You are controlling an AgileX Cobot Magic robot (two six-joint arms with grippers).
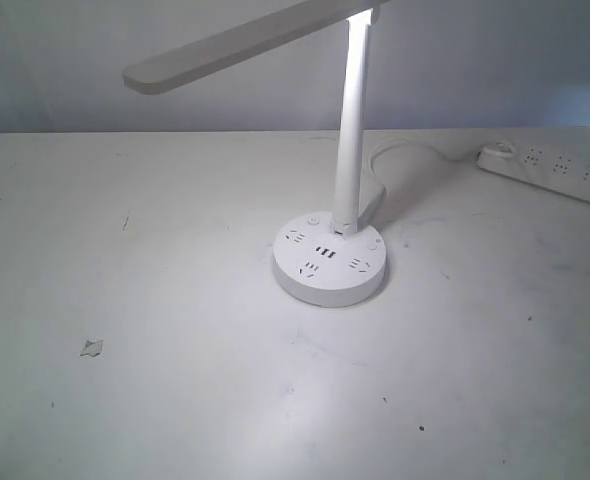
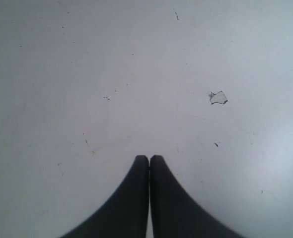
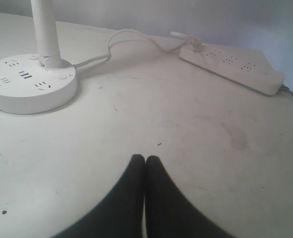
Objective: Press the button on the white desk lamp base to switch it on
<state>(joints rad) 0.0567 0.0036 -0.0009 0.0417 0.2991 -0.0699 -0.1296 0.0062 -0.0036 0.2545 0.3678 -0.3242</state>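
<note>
Start with the surface [image 1: 175,400]: pale, scuffed, and carrying everything. On it the white desk lamp [image 1: 350,130] stands a little right of the middle in the exterior view. Its pole is upright and its long bar head reaches away to the left, high above the surface. A cord runs from behind the lamp to the power strip [image 1: 555,170] at the far right.

The white desk lamp base [image 1: 330,268] is a round puck, so it has no long axis to line up with. What counts is where the pole sits, which is at the rear of the puck. Two small round spots flank the pole, one on each side [image 1: 313,221] [image 1: 373,241]. Either could be the button, and you cannot tell which from here.

Neither arm shows in the exterior view. Your right pincer [image 3: 145,159] is closed, tips together, holding nothing. Its camera sees the base [image 3: 30,84] ahead and off to one side, well apart from the tips. Your left pincer [image 2: 149,158] is also closed and empty, and its camera sees only bare surface and a small torn scrap [image 2: 218,97]. In the exterior view that scrap [image 1: 92,347] lies well left of the base.

So the right arm looks better placed. Swing it across toward the base and come down beside the pole, not onto the sockets.
</note>
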